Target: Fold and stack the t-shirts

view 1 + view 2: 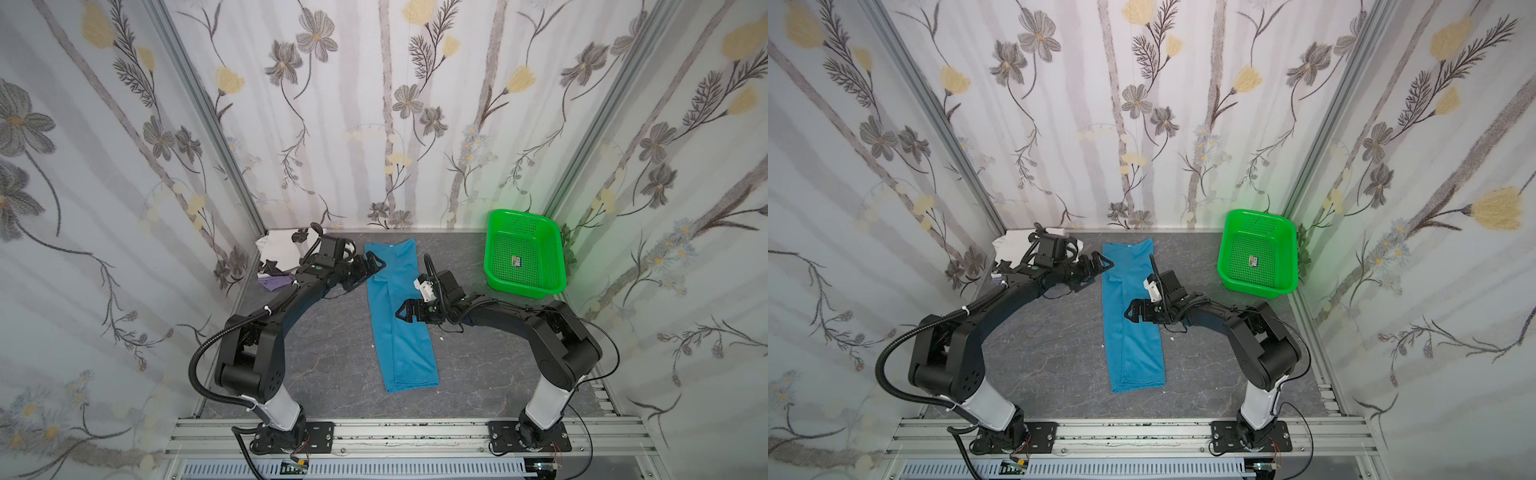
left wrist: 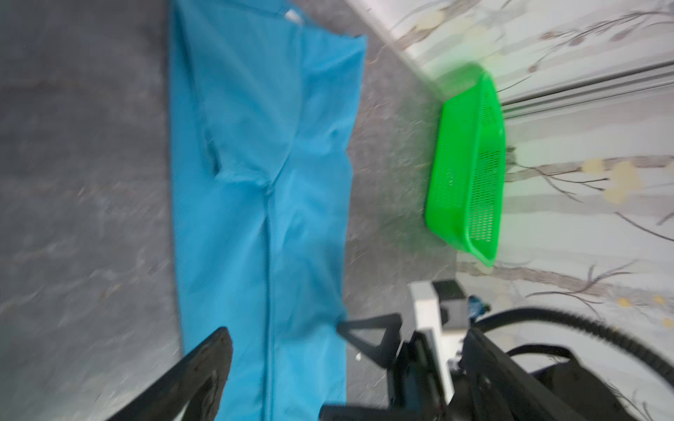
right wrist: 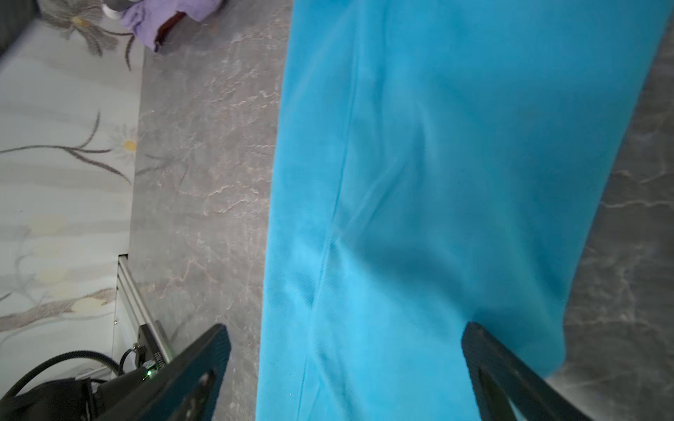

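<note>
grey table [image 1: 324, 353], teal t-shirt [image 1: 401, 345], green basket [image 1: 536, 241]

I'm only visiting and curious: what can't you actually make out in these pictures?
- White printed shirt: mostly hidden behind the left arm in both top views, so its prints are unreadable.
- Lavender shirt: only a corner shows past that arm.
- Sticker in the green basket: too small to read.
- Left wrist view: motion-blurred throughout.

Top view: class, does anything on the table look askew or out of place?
The teal shirt, a long folded strip, lies slightly slanted; the white shirt and lavender shirt sit crumpled in the far-left corner.
</note>
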You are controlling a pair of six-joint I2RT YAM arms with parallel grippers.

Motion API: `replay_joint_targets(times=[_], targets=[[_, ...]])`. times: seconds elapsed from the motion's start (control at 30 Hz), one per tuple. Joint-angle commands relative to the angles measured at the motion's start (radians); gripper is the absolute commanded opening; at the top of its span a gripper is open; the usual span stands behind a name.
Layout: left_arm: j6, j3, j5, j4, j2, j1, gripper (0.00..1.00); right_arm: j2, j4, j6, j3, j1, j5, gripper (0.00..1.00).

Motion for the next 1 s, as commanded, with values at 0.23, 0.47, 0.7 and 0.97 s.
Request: replay_joint_targets(times=[0.23,0.47,0.7,0.97], targets=[[-0.052,-0.394,-0.114,-0.137,-0.308,-0.235,0.96,-0.235,0.052,-0.054,-0.138,-0.022,0.016,1.00],[-0.096,-0.527,-0.073,-0.101,-0.370,-0.360,0.69,-0.519,-0.036,-0.057,-0.401,0.009,0.058,0.99],[-0.094,-0.543,-0.035,-0.075,-0.341,-0.470,0.62,-0.721,-0.101,-0.017,-0.558,0.068,0.072,0.81],[-0.106,-0.550,-0.090,-0.067,-0.261,-0.523,0.47,-0.717,-0.082,0.012,-0.612,0.141,0.094,0.62]])
